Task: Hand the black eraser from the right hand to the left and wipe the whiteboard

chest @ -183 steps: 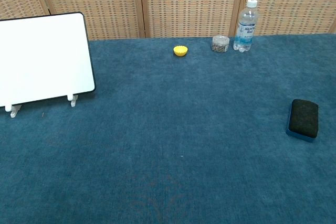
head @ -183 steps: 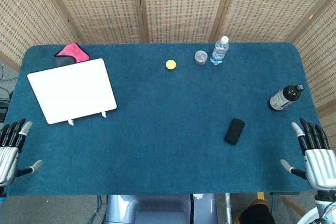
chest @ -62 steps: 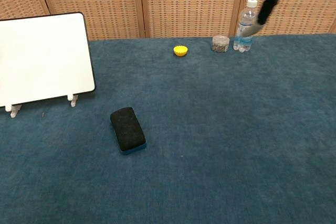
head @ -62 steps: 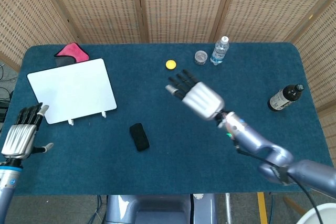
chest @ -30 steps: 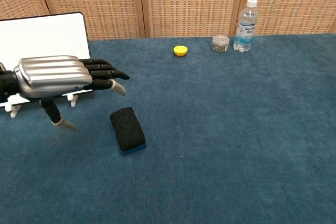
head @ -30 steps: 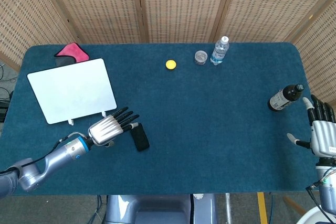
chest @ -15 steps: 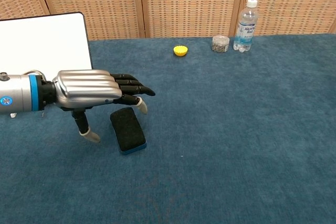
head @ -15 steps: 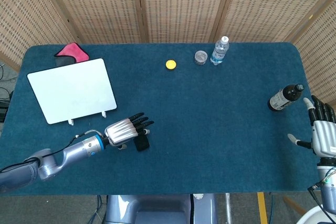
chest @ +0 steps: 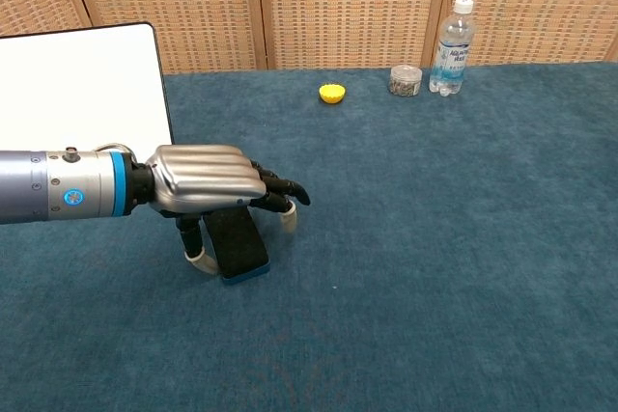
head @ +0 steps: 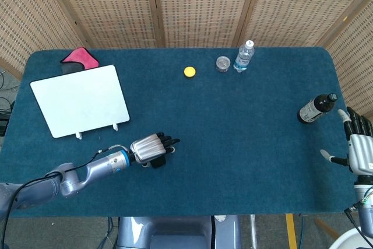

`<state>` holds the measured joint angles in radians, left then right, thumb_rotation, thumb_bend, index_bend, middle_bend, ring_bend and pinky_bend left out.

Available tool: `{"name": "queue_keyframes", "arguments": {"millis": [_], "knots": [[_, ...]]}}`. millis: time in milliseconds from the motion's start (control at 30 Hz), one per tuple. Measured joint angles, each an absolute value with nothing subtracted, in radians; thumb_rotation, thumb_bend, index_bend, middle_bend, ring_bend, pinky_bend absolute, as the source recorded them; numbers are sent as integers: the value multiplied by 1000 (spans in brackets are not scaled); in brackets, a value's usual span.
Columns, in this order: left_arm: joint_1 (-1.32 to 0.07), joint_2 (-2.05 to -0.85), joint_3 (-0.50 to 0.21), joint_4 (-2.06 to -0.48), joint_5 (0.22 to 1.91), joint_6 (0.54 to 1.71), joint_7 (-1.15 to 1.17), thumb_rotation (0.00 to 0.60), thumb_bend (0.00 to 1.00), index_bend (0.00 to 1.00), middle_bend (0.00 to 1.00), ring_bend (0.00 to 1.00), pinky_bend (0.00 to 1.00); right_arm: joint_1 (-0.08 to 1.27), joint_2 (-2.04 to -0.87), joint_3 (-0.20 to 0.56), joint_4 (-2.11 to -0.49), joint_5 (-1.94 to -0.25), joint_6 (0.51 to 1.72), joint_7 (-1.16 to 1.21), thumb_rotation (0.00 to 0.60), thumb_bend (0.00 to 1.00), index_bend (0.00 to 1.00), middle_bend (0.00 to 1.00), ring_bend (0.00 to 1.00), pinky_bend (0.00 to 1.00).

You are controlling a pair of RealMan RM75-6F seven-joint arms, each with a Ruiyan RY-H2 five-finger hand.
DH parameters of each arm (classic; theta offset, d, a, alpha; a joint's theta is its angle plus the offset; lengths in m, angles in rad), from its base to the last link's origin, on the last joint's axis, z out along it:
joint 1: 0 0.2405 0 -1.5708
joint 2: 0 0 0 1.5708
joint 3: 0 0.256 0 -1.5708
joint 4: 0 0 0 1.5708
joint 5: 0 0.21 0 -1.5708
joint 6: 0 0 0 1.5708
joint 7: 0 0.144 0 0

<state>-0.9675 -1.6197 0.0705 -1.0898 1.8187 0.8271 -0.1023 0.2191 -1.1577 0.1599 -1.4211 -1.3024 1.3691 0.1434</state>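
Head view: left robot hand (head: pixel 150 147) palm-down over one eraser (head: pixel 157 161), fingers spread, grip unclear, one whiteboard (head: pixel 80 107) beyond it, two bottles, right robot hand (head: pixel 360 154) open at bench (head: pixel 233 161) edge; chest view: left robot hand (chest: pixel 208 180) covering eraser (chest: pixel 237 243), thumb beside it.

We saw black eraser (chest: pixel 238 244) flat on blue cloth near front edge, left of centre, long axis running roughly front to back. Dark fuzzy top face, thin blue base visible along near edge. Far end and part of top hidden under left hand (chest: pixel 205 180).

We saw whiteboard (head: pixel 80 100), white with thin dark frame, propped tilted on small white feet at far left. Surface looked blank. It stood well apart from eraser, further back and left.
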Motion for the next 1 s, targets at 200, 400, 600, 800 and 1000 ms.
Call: {"name": "queue_keyframes", "arguments": {"millis": [200, 400, 600, 800, 1000], "knots": [[-976, -1625, 81, -1092, 1799, 820, -104, 600, 176, 468, 293, 387, 398, 213, -1154, 165, -1425, -1310, 1370, 152, 600, 0, 0, 0, 0, 24], [-963, -1630, 82, -1079, 1797, 879, -85, 600, 273, 623, 425, 519, 474, 209, -1151, 167, -1429, -1318, 1371, 157, 600, 0, 0, 0, 0, 24], [-944, -1621, 74, -1062, 1796, 950, -33, 600, 288, 646, 438, 533, 485, 204, -1147, 168, -1438, -1328, 1375, 160, 600, 0, 0, 0, 0, 24], [-912, -1603, 33, -983, 1792, 1065, 132, 600, 283, 652, 437, 533, 485, 197, -1139, 167, -1449, -1341, 1382, 169, 600, 0, 0, 0, 0, 24], [-835, -1571, -25, -854, 1711, 1156, 202, 600, 291, 673, 448, 535, 486, 191, -1131, 167, -1458, -1351, 1387, 180, 600, 0, 0, 0, 0, 24]]}}
